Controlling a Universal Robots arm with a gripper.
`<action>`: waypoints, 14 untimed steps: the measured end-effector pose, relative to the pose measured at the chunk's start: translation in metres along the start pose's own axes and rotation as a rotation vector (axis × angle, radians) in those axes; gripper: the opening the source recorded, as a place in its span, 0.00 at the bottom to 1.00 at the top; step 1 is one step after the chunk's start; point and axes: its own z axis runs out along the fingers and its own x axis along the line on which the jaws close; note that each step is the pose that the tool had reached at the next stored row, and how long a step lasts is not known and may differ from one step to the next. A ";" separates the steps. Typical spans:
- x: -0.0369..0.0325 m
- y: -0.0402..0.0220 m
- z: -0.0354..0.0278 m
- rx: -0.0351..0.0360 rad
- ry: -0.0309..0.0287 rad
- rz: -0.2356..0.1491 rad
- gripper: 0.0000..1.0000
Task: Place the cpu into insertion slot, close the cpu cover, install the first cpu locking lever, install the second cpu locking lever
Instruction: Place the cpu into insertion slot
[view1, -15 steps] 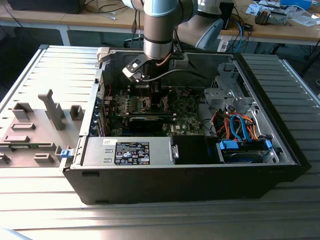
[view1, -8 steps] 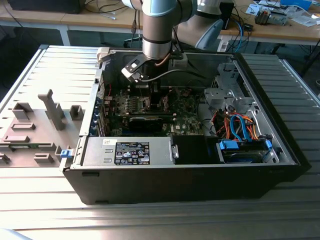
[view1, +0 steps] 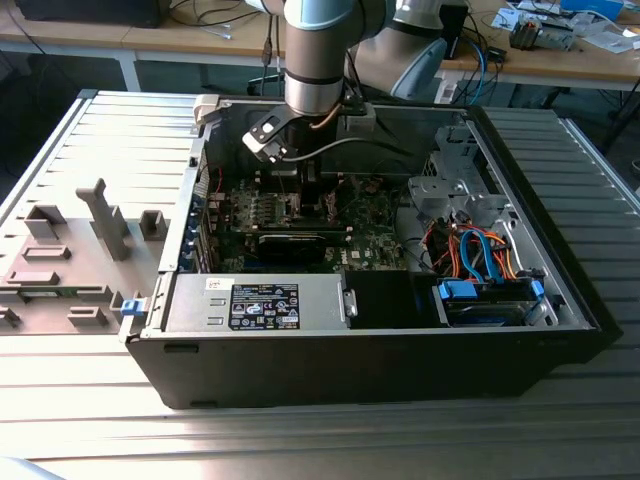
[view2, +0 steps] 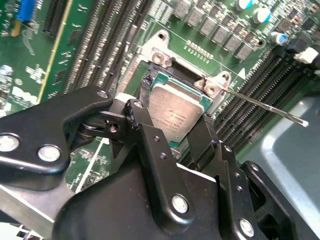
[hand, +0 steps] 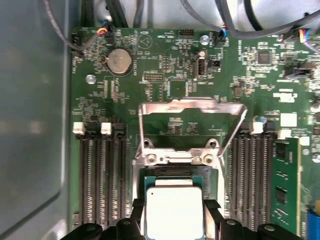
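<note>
The fingers clamp the cpu by its sides over the insertion slot. Its near edge is cut off, so I cannot judge seating. The cpu cover stands raised.

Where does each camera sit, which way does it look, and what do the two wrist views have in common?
Exterior view: off the arm, above the open computer case, looking down into it; the gripper hangs over the motherboard.
First wrist view: on the wrist, facing the motherboard squarely, with the raised cpu cover ahead; jaw tips show.
Second wrist view: on the wrist, looking slantwise past the black jaws.
Shared: both wrist views show the jaws closed on the cpu.
</note>
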 end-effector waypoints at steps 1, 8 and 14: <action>-0.0003 0.0000 0.0002 0.0000 0.0014 0.000 0.54; -0.0086 -0.0002 0.0019 0.0002 0.0166 0.013 0.54; -0.0103 0.0028 0.0035 0.0024 0.0172 0.038 0.54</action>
